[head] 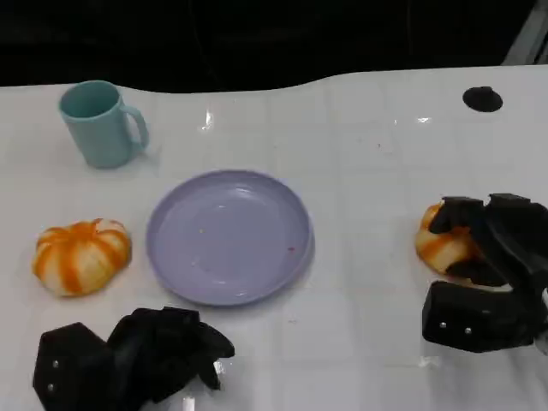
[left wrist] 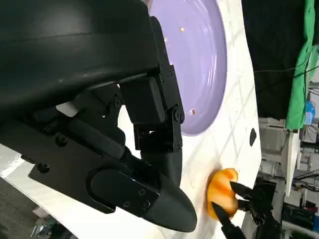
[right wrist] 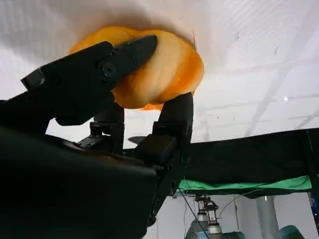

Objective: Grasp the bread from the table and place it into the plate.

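Note:
Two orange-and-white striped bread rolls lie on the white table. One bread roll (head: 81,255) sits at the left, beside the lavender plate (head: 229,235), which has nothing on it. The other bread (head: 439,241) (right wrist: 167,67) (left wrist: 221,188) lies at the right, and my right hand (head: 485,270) (right wrist: 99,94) grips it, fingers closing on its far and near sides. The bread still rests on the table. My left hand (head: 133,353) (left wrist: 144,124) hovers near the table's front edge, fingers curled in on nothing, just in front of the plate (left wrist: 199,59).
A teal mug (head: 101,122) stands at the back left. A small black round mark (head: 482,98) sits at the back right. The table's far edge runs along a dark background.

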Motion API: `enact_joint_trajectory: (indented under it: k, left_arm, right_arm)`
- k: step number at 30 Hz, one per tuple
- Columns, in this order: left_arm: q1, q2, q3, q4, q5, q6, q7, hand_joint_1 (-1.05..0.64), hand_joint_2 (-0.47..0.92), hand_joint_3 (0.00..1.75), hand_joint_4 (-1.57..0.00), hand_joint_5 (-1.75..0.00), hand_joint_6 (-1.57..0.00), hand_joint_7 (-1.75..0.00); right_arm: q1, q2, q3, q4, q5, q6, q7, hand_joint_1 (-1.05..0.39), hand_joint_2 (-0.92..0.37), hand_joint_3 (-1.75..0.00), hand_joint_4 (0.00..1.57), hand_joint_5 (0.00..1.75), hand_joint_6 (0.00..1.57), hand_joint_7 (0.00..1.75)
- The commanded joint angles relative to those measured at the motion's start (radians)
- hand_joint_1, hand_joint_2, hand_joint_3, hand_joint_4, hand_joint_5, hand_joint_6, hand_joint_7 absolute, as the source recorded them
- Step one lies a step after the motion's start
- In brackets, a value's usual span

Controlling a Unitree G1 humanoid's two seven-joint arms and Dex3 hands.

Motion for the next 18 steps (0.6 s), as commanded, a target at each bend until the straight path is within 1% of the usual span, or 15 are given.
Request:
enact_joint_trajectory:
  k: [1,2,4,5,6,7,9,10,13,16,18]
  left_arm:
    - [0.009,0.009,0.003,0.005,0.005,0.001,0.004,-1.04,0.82,0.00,-0.90,-1.50,-1.47,-0.43]
    - [0.010,0.010,0.003,0.004,0.005,0.001,0.004,-1.04,0.82,0.00,-0.90,-1.50,-1.47,-0.43]
    - [0.009,0.010,0.003,0.005,0.004,0.001,0.002,-1.03,0.83,0.00,-0.89,-1.50,-1.47,-0.43]
    - [0.009,0.009,0.004,0.007,0.001,0.001,0.000,-1.03,0.82,0.00,-0.89,-1.50,-1.47,-0.43]
    - [0.008,0.009,0.005,0.009,-0.001,-0.001,-0.003,-1.03,0.82,0.00,-0.90,-1.50,-1.47,-0.43]
    - [0.008,0.009,0.005,0.009,-0.002,0.000,-0.003,-1.03,0.82,0.00,-0.90,-1.50,-1.47,-0.43]
    - [0.008,0.009,0.005,0.009,-0.001,0.003,-0.002,-1.03,0.82,0.00,-0.90,-1.50,-1.47,-0.42]
    - [0.008,0.008,0.004,0.009,0.000,0.004,0.000,-1.03,0.82,0.00,-0.90,-1.50,-1.47,-0.42]
    - [0.007,0.009,0.004,0.010,0.003,0.001,0.001,-1.03,0.82,0.00,-0.90,-1.49,-1.48,-0.42]
    - [0.005,0.010,0.003,0.014,0.007,-0.005,0.002,-1.04,0.82,0.00,-0.90,-1.49,-1.48,-0.41]
    - [0.005,0.009,0.002,0.016,0.008,-0.005,0.004,-1.04,0.82,0.00,-0.90,-1.49,-1.48,-0.41]
  right_arm:
    - [-0.026,-0.001,0.005,0.023,-0.005,0.003,-0.066,-0.06,-0.86,-0.11,0.89,1.75,0.86,1.31]
    - [-0.028,0.001,0.007,0.027,-0.007,0.001,-0.084,-0.06,-0.85,-0.12,0.89,1.75,0.85,1.36]
    - [-0.029,0.002,0.008,0.034,-0.004,-0.012,-0.111,-0.04,-0.82,-0.17,0.89,1.75,0.73,1.64]
    - [-0.030,0.002,0.008,0.034,-0.001,-0.018,-0.118,-0.03,-0.81,-0.19,0.89,1.75,0.71,1.69]
    - [-0.030,0.002,0.007,0.033,0.001,-0.024,-0.125,-0.04,-0.76,-0.32,0.89,1.75,0.71,1.70]
    - [-0.029,0.002,0.008,0.030,0.001,-0.029,-0.132,-0.03,-0.62,-0.59,0.89,1.75,0.71,1.72]
    - [-0.028,0.002,0.009,0.020,-0.001,-0.052,-0.159,-0.02,-0.46,-0.83,0.91,1.75,0.72,1.73]
    - [-0.027,0.002,0.010,0.012,-0.001,-0.064,-0.170,-0.02,-0.40,-0.96,0.93,1.75,0.75,1.70]
    - [-0.019,0.007,0.008,-0.029,0.006,-0.102,-0.180,-0.02,-0.32,-1.18,0.96,1.75,0.81,1.65]
    - [-0.011,0.017,0.002,-0.075,0.023,-0.138,-0.164,-0.02,-0.28,-1.29,0.98,1.75,0.83,1.65]
    - [-0.004,0.029,0.000,-0.110,0.033,-0.157,-0.151,-0.02,-0.26,-1.33,0.99,1.75,0.84,1.66]
